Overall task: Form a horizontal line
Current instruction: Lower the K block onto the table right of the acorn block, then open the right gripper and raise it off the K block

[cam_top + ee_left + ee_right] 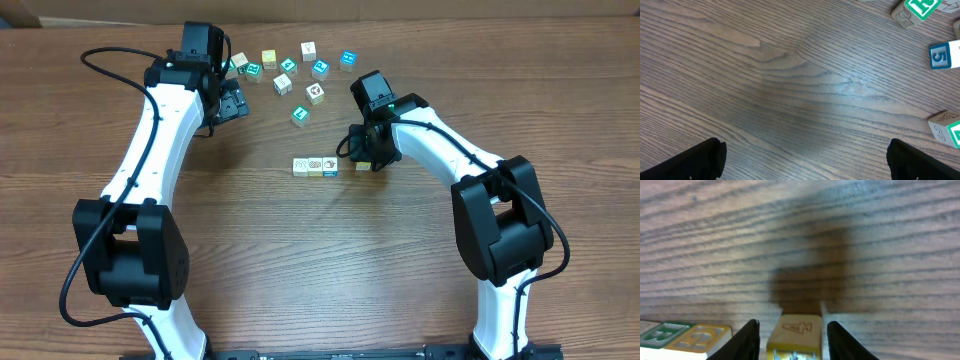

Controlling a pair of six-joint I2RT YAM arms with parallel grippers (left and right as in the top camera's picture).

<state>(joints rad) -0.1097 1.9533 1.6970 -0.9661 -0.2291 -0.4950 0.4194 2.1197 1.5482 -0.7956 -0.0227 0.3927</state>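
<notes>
Flanking yellow cube without touching, right jaws stand ajar; row nearby.

There are 3 lined-up cubes, 1 yellow cube, 11 loose cubes.

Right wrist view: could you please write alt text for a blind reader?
The right gripper straddles a pale yellow cube on the wooden table, a narrow gap showing at each side. Two more cubes sit side by side at lower left.
</notes>
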